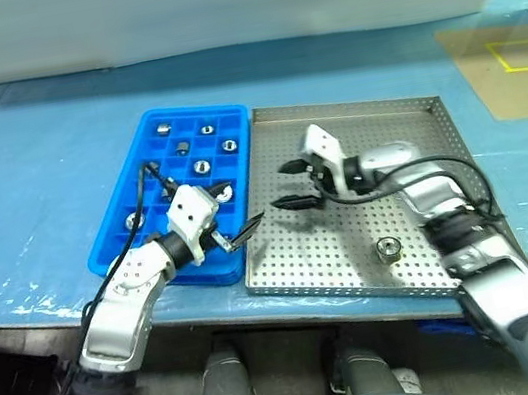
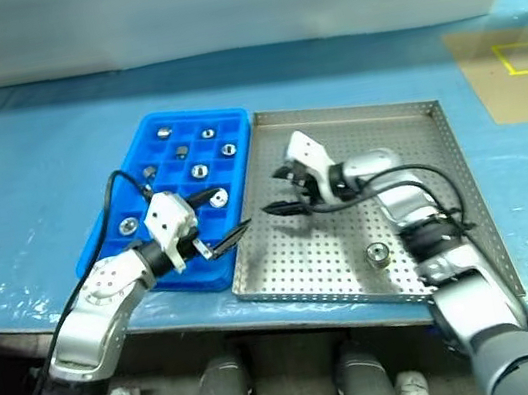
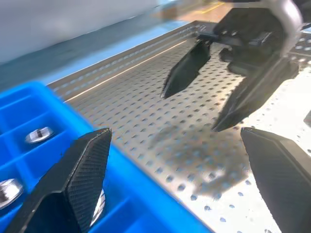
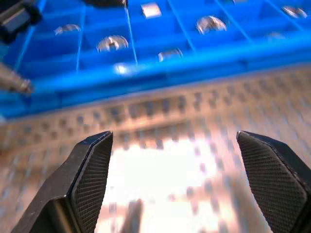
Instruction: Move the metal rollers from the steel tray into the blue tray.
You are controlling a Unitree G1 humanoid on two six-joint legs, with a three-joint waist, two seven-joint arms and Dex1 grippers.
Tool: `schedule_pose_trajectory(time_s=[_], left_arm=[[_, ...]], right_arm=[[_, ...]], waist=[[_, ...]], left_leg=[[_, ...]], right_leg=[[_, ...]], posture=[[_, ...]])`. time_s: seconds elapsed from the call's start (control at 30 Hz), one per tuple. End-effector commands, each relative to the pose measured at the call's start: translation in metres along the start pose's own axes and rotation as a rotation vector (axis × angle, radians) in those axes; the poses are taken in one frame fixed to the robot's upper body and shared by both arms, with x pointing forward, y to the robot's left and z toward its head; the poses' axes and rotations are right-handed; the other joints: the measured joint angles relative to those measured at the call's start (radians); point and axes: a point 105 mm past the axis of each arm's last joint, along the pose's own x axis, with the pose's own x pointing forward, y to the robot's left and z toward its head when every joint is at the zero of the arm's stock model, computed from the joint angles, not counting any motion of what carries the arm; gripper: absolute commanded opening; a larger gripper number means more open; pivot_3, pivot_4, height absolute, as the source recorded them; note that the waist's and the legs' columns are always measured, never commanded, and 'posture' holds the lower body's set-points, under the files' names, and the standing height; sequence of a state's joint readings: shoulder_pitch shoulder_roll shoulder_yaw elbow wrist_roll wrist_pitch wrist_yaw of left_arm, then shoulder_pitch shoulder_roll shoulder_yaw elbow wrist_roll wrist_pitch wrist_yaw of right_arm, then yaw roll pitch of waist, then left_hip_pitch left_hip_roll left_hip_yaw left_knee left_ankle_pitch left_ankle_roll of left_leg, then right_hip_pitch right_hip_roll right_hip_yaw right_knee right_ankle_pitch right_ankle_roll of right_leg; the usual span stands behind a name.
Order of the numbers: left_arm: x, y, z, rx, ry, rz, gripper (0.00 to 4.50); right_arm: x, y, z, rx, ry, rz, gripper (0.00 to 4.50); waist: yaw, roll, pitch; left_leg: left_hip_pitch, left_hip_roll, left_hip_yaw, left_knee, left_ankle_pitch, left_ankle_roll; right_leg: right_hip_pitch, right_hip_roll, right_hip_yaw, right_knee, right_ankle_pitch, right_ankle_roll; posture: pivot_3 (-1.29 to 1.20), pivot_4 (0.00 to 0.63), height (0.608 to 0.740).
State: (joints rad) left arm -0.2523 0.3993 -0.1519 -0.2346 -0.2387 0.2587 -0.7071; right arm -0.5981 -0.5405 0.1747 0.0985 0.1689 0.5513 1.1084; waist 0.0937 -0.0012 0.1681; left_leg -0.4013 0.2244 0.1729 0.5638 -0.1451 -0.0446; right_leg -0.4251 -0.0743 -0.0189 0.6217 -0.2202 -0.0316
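A bench (image 1: 27,176) covered in crinkled light-blue plastic sheeting carries the work, with a white wall behind it and a brown cardboard sheet marked in yellow tape (image 1: 516,64) at the far right.

The blue tray (image 1: 124,236) lies left of centre, a bright plastic rectangle split into a grid of small square compartments. Its right long edge sits just beside the left rim of the steel tray (image 1: 404,123), a wider square of silver metal with a low raised rim and a floor dotted with perforations.

The metal rollers (image 1: 201,166) are short silvery-grey cylinders with a dark hole in the middle, like thick rings. Several rest in separate compartments of the blue tray, mostly in its far and middle rows; from the right wrist view they show as shiny discs behind the blue wall. One roller (image 1: 388,248) lies alone on the steel tray's perforated floor, near the tray's near edge and right of its middle.

The left gripper (image 1: 231,225) hangs over the near right corner of the blue tray, its jaws spread wide and holding nothing. The right gripper (image 1: 296,184) hovers over the left part of the steel tray, pointing toward the blue tray, jaws likewise released and empty.
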Motion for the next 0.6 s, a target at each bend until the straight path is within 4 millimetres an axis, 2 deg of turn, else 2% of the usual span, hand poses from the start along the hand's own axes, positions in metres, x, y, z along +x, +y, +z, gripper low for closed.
schedule_pose_trajectory(time_s=[0.03,0.17,0.23,0.5,0.6], left_arm=[[0.014,-0.009,0.007,0.025,-0.052,-0.093,4.5],[0.027,-0.017,0.008,0.015,-0.079,-0.158,4.5],[0.03,-0.018,0.007,0.012,-0.083,-0.18,4.5],[0.033,-0.02,0.004,0.02,-0.079,-0.217,4.5],[0.033,-0.02,0.005,0.022,-0.078,-0.222,4.5]], right_arm=[[-0.031,0.013,-0.01,0.026,0.069,-0.007,4.18],[-0.056,0.021,-0.036,0.139,0.146,-0.092,4.18],[-0.066,0.031,-0.053,0.202,0.207,-0.097,4.18],[-0.077,0.042,-0.091,0.3,0.322,-0.195,4.18],[-0.076,0.038,-0.095,0.302,0.319,-0.227,3.57]], waist=[[-0.013,0.0,0.0],[-0.048,0.0,0.0],[-0.057,0.0,0.0],[-0.079,0.0,0.0],[-0.08,0.0,0.0]], left_leg=[[0.001,0.0,0.0,0.0,0.0,0.0],[0.006,0.0,0.002,-0.001,-0.002,0.003],[0.007,0.0,0.003,-0.001,-0.003,0.004],[0.016,-0.001,0.005,-0.001,-0.003,0.005],[0.02,-0.001,0.005,-0.001,-0.004,0.006]], right_leg=[[0.001,0.0,0.0,0.0,0.0,0.0],[0.003,0.001,0.003,-0.001,0.0,0.0],[0.003,0.001,0.004,-0.001,0.0,0.0],[0.01,0.001,0.007,-0.002,-0.001,0.002],[0.016,0.001,0.007,-0.004,-0.004,0.007]], posture=[[-0.18,0.15,0.74],[-0.25,0.15,0.74],[-0.26,0.15,0.74],[-0.3,0.15,0.74],[-0.29,0.15,0.74]])
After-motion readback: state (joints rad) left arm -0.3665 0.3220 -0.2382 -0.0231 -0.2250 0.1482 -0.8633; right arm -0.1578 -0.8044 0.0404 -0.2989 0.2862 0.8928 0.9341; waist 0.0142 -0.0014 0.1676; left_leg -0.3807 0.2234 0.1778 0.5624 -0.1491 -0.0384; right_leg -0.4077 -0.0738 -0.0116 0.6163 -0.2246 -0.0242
